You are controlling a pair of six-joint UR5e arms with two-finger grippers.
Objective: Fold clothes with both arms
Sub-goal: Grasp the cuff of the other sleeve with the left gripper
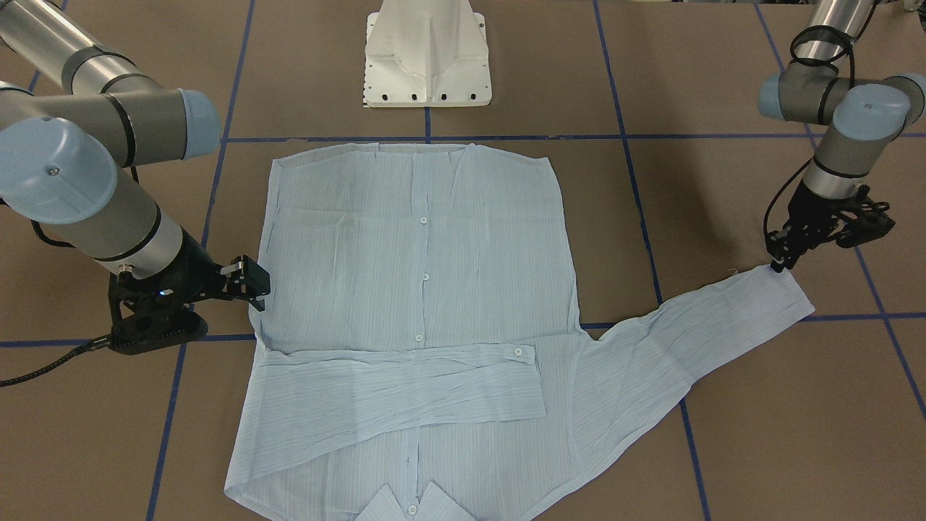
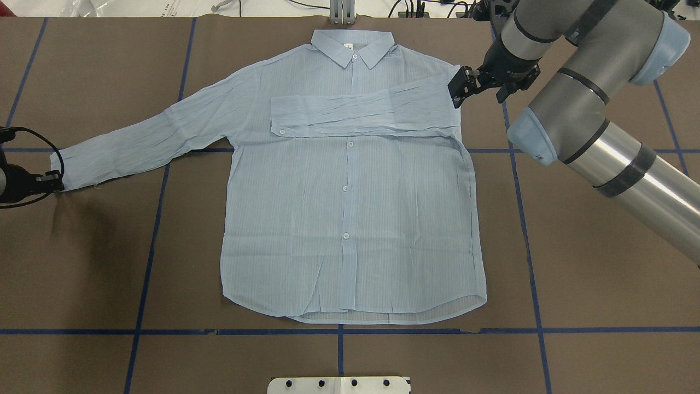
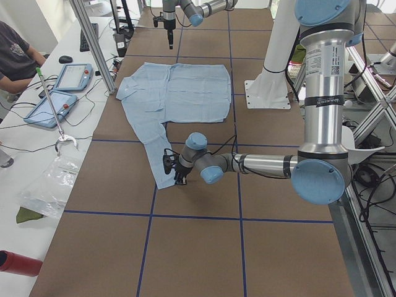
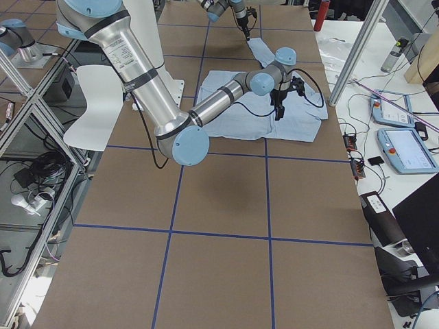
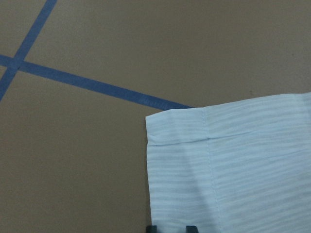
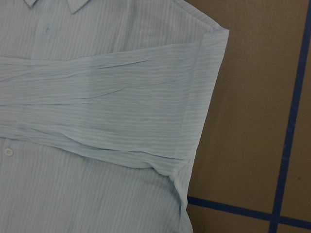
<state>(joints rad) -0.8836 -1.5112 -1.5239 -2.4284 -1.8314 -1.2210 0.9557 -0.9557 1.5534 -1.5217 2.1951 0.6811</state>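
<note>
- My left gripper (image 5: pixel 171 228): its wrist view shows the two fingertips (image 5: pixel 151 228), at the bottom edge of the frame. There is a narrow gap between them and they hold nothing. The overhead view gives just a dark shape at far left.
- My right gripper (image 2: pixel 457 92): its wrist view shows no fingers, and the overhead and front views leave the gap unclear. I cannot tell how far it is parted.
- The shirt (image 2: pixel 350 208) lies flat and buttoned in mid-frame overhead, collar at the top.
- The spread sleeve (image 2: pixel 142 139) ends in a cuff (image 5: pixel 180 184) right at my left tips.
- The folded sleeve (image 2: pixel 361 112) crosses the chest, its fold just beside my right gripper.
- My left arm (image 1: pixel 832 155) reaches down at the front view's right.
- My right arm (image 2: pixel 579 104) slants in from the overhead view's right edge.
</note>
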